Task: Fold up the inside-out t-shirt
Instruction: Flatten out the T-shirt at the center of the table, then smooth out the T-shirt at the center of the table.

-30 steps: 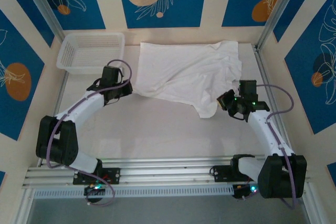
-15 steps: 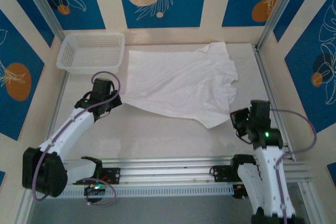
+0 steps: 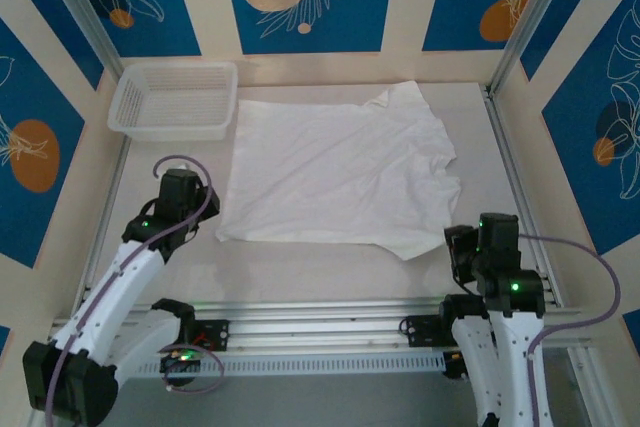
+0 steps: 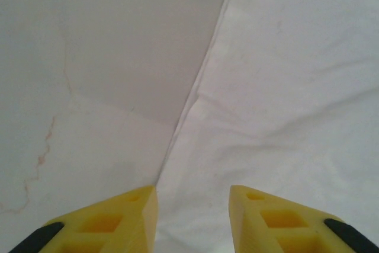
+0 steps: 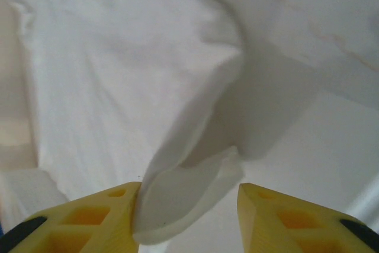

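soft matt white cloth t-shirt (image 3: 335,172), lightly creased; smooth surface (image 3: 300,272) with a faint sheen; white plastic mesh basket (image 3: 170,130); yellow plastic fingers (image 4: 118,217).

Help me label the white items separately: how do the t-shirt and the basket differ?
The t-shirt is soft cloth spread out and wrinkled on the table; the basket is rigid mesh with raised walls. The t-shirt covers far more area than the basket. The t-shirt lies mid-table, the basket at the far left corner. Both are white.

The left arm (image 3: 122,285) and right arm (image 3: 512,347) have white links, black joints, purple cables and green lights; fingers (image 4: 278,220) are yellow, with black parts at their outer sides.
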